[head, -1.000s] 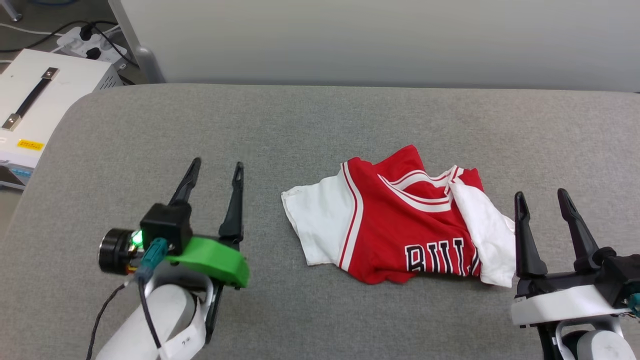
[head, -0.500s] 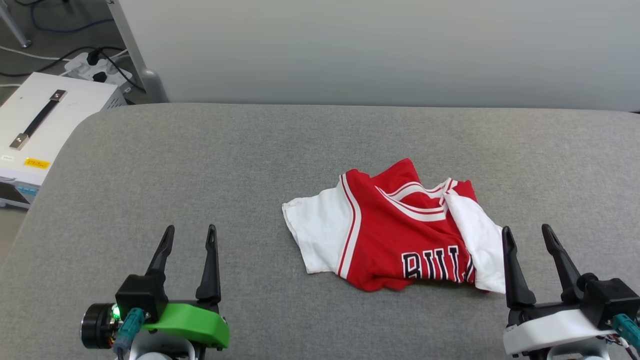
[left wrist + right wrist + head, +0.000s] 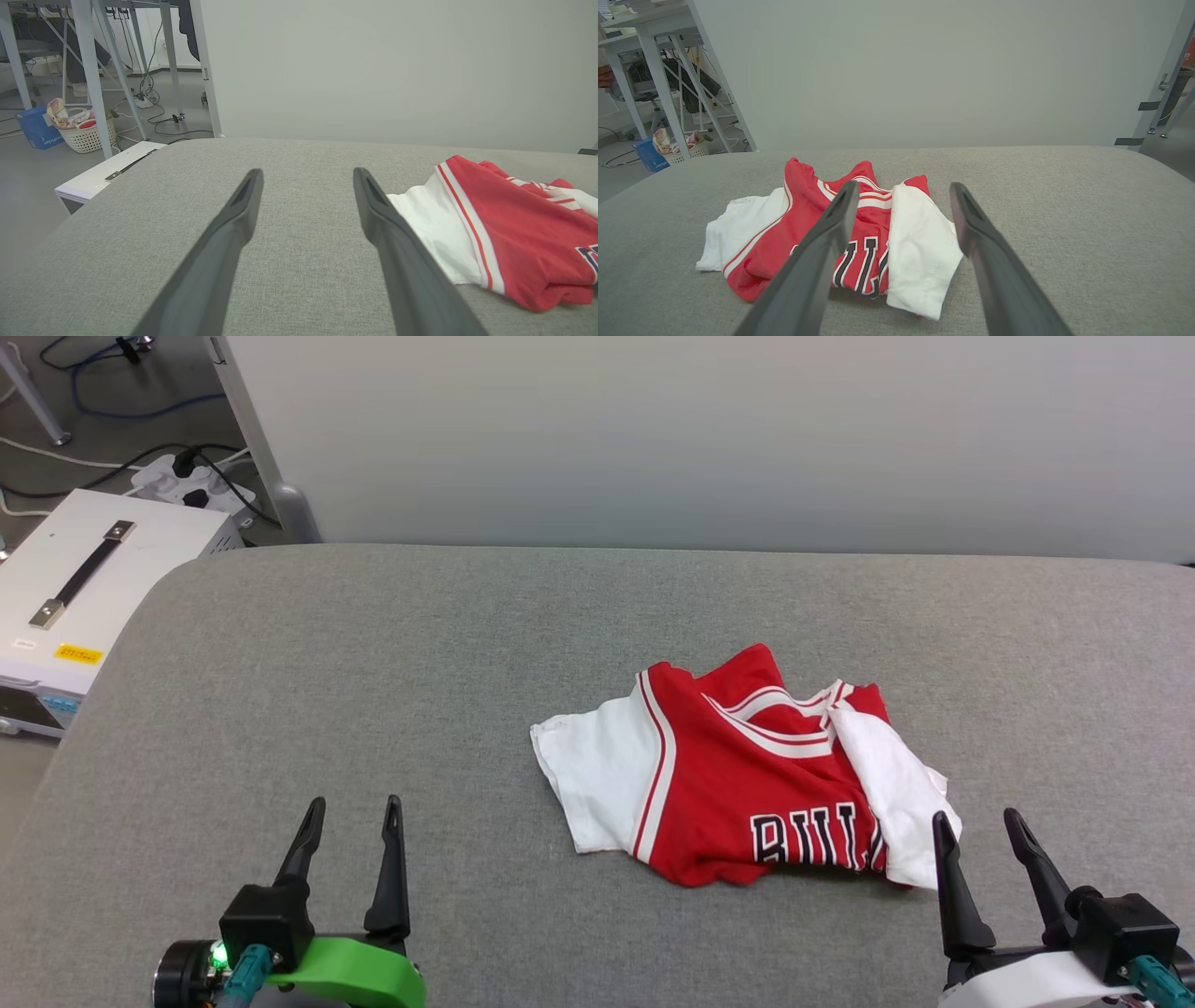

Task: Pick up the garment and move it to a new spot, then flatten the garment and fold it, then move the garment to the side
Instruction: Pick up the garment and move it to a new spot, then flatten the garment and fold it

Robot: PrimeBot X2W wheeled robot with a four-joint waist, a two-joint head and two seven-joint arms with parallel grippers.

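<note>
I see my left pincer (image 3: 355,800) and right pincer (image 3: 973,814) low over the near edge of the worktop (image 3: 373,663), fingers pointing forward, both spread and empty. The shirt (image 3: 747,775) lies crumpled between them, well right of the left pincer and just ahead-left of the right pincer.

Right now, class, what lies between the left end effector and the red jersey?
Only bare grey surface. In the head view, nothing sits between the left end effector and the jersey; the left wrist view agrees.
</note>
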